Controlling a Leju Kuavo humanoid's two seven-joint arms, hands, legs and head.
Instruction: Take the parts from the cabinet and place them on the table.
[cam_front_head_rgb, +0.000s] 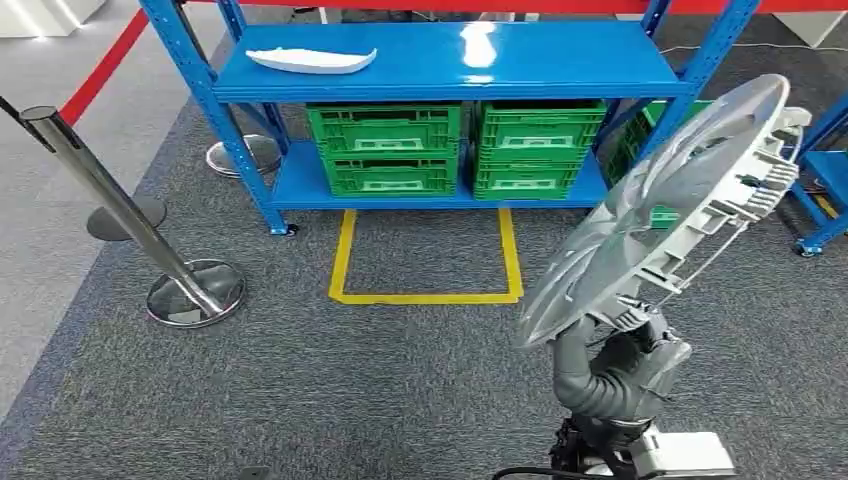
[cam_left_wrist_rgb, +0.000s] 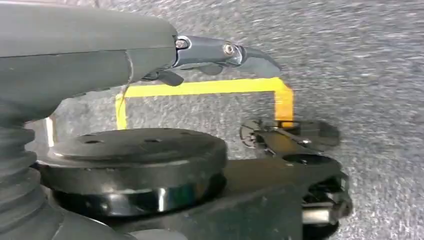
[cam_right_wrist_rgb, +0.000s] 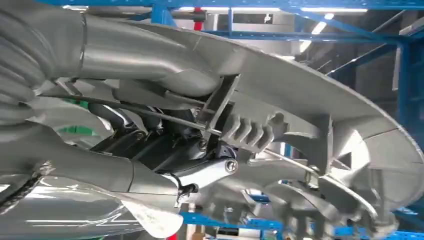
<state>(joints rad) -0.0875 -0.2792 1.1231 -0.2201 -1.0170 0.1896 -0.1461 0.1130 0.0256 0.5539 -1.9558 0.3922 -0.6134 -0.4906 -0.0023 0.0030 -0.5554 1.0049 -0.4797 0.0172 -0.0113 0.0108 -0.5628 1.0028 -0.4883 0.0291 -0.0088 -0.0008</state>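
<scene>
A large silver wheel cover (cam_front_head_rgb: 670, 200) stands tilted in the air at the right of the head view, its smooth front facing me and its ribs and clips pointing away to the right. My right hand (cam_front_head_rgb: 625, 360) grips it at its lower rim. In the right wrist view the fingers (cam_right_wrist_rgb: 150, 165) are clamped on the wheel cover (cam_right_wrist_rgb: 310, 100) by its rim and wire ring. A white curved part (cam_front_head_rgb: 312, 60) lies on the top shelf of the blue cabinet (cam_front_head_rgb: 450, 75), far from both hands. My left hand (cam_left_wrist_rgb: 150, 55) hangs over the carpet, fingers stretched out and holding nothing.
Green crates (cam_front_head_rgb: 385, 145) (cam_front_head_rgb: 535, 145) fill the cabinet's lower shelf. A yellow taped rectangle (cam_front_head_rgb: 425, 295) marks the carpet before it. A steel post (cam_front_head_rgb: 120, 200) with a red belt (cam_front_head_rgb: 100, 65) stands at the left. Another blue rack (cam_front_head_rgb: 825, 170) is at the right.
</scene>
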